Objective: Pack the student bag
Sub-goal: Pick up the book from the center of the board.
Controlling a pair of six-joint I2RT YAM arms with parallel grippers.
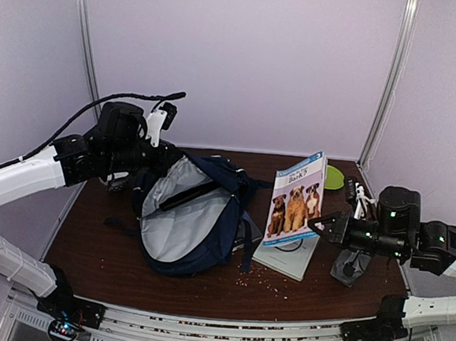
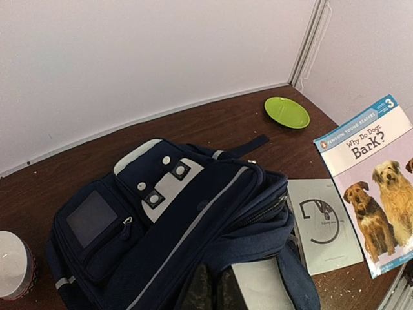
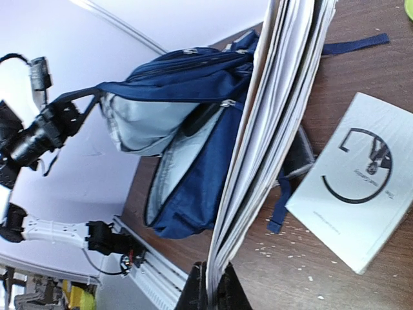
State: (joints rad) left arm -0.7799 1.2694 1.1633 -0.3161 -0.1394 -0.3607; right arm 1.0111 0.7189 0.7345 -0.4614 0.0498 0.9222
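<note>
The student bag (image 1: 185,218) is a navy backpack lying open in the middle of the table, its light grey lining facing up. My left gripper (image 1: 164,156) is shut on the bag's upper rim and holds the mouth open; in the left wrist view its dark fingers (image 2: 200,290) pinch the blue fabric (image 2: 181,219). My right gripper (image 1: 317,222) is shut on the lower corner of a dog picture book (image 1: 295,199), which stands upright just right of the bag. The right wrist view shows the book's pages (image 3: 271,129) edge-on above the fingers (image 3: 197,290), with the bag's opening (image 3: 193,148) beyond.
A white booklet (image 1: 286,256) lies flat under the raised book. A green plate (image 1: 334,177) sits at the back right. A grey pouch (image 1: 351,267) lies below my right arm. A white cup (image 2: 13,265) stands left of the bag. Crumbs dot the front of the table (image 1: 203,287).
</note>
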